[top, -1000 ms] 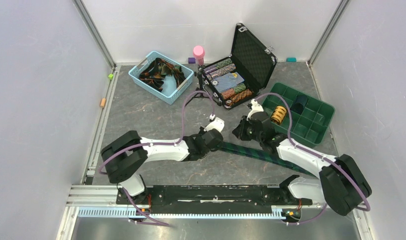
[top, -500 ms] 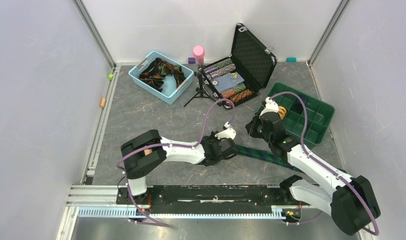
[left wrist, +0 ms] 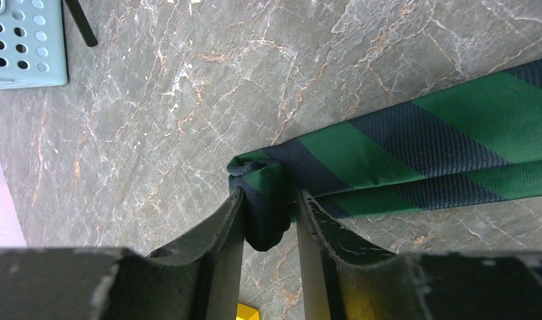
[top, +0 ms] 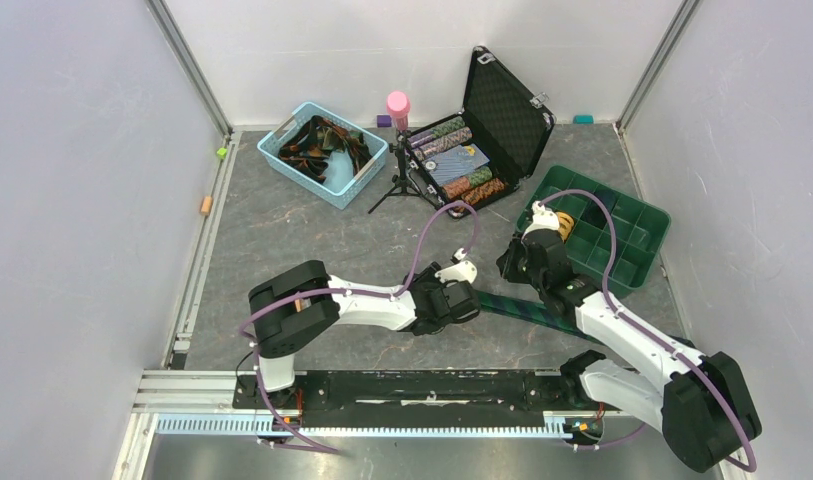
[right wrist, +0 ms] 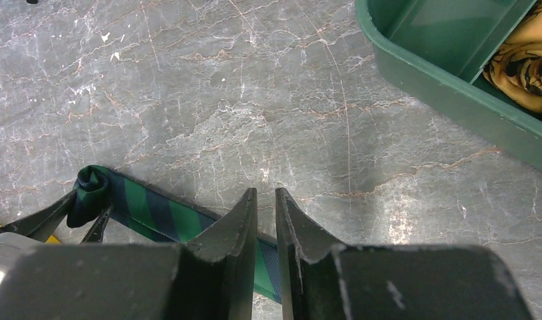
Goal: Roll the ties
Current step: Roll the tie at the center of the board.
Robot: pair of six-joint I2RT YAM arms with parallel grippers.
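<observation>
I'm standing in a robotics lab cell. Plain white panel walls (top: 82, 150) box the table in on three sides, held by bare aluminium posts (top: 187, 65). The left arm (top: 362, 300) and right arm (top: 622, 330) are bolted to a black rail (top: 422, 385) at the near edge, with purple cables (top: 437, 215) looping off them. Staged props sit on the grey marbled tabletop (top: 282, 240): a blue basket (top: 297, 178) of ties (top: 322, 140), a striped tie (top: 517, 308), an open poker-chip case (top: 507, 115), a green compartment tray (top: 632, 225) and a small tripod (top: 397, 185).
</observation>
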